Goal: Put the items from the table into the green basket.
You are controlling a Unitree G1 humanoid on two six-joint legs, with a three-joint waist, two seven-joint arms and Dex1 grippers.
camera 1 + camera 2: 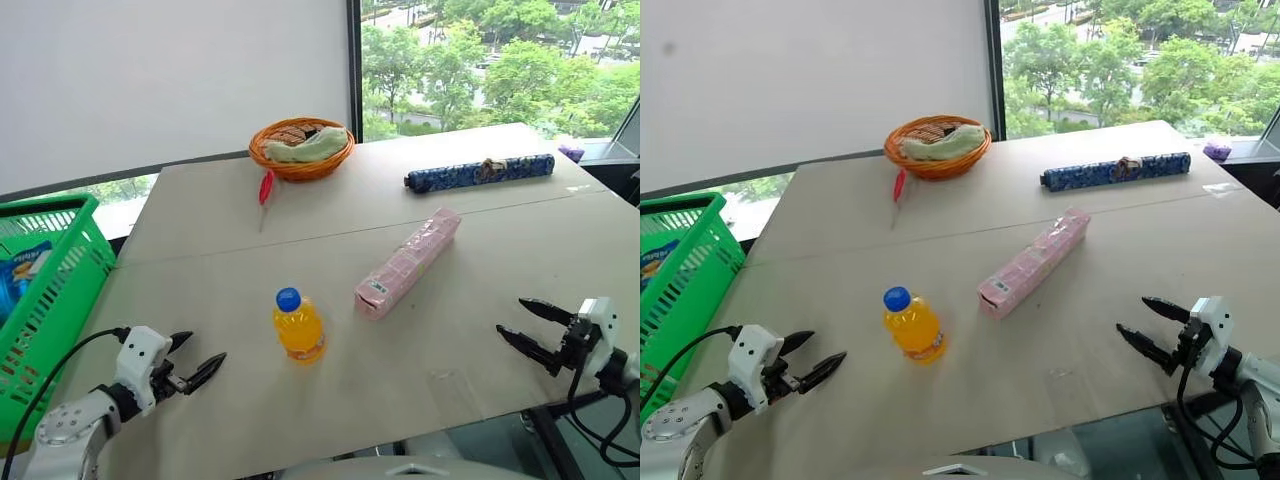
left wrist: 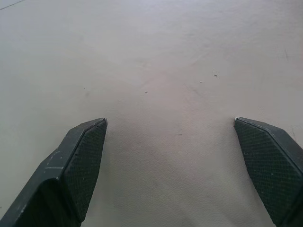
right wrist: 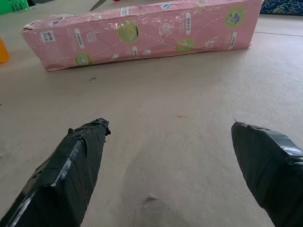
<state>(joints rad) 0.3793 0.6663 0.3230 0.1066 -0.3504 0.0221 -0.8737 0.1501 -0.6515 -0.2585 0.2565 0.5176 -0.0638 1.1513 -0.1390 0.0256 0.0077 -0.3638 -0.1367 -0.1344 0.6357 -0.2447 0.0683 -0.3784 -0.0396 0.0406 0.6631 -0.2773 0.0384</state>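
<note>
A small bottle of orange drink (image 1: 298, 326) with a blue cap stands upright near the middle of the beige table (image 1: 450, 380). To its right, a long pink box (image 1: 408, 262) lies flat on a diagonal. The green basket (image 1: 62, 262) sits off the table's left edge. My left gripper (image 1: 203, 350) hovers low over the near left of the table, open and empty, left of the bottle. My right gripper (image 1: 511, 317) is open and empty at the near right, and the pink box (image 3: 142, 33) lies ahead of its fingers.
At the back of the table stand a round orange wicker basket (image 1: 301, 148) holding cloth, a red-handled tool (image 1: 266, 187) beside it, and a blue patterned roll (image 1: 479, 172) to the right. A blue packet (image 1: 20, 270) lies inside the green basket.
</note>
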